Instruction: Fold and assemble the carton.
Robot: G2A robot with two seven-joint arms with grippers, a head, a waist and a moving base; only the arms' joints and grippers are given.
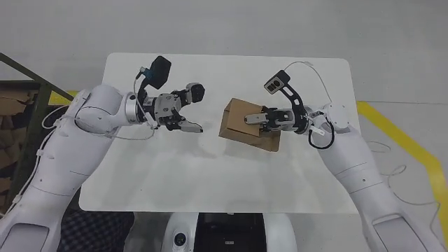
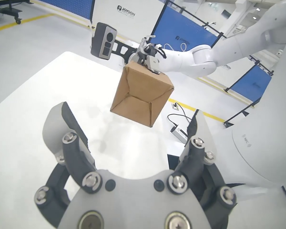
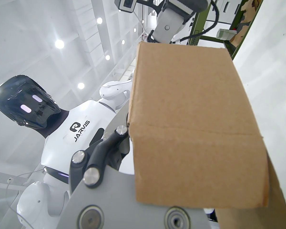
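— Starting at the left, what's the left gripper [image 1: 196,110] doing?
— Its fingers are spread wide and hold nothing. It is poised over the table [image 1: 210,175], aimed at the carton [image 1: 241,122].
— And the carton?
— It's mid-table, lifted and tilted, with its folded end flaps turned toward that open claw. Further right, the right gripper [image 1: 257,119] is clamped on the carton's far rim.
— So how should the press go?
— I'd push squarely on the flap seams, along the right arm's line, so the pinch isn't levered loose. The flaps look only loosely tucked, so a skewed shove could spring them.
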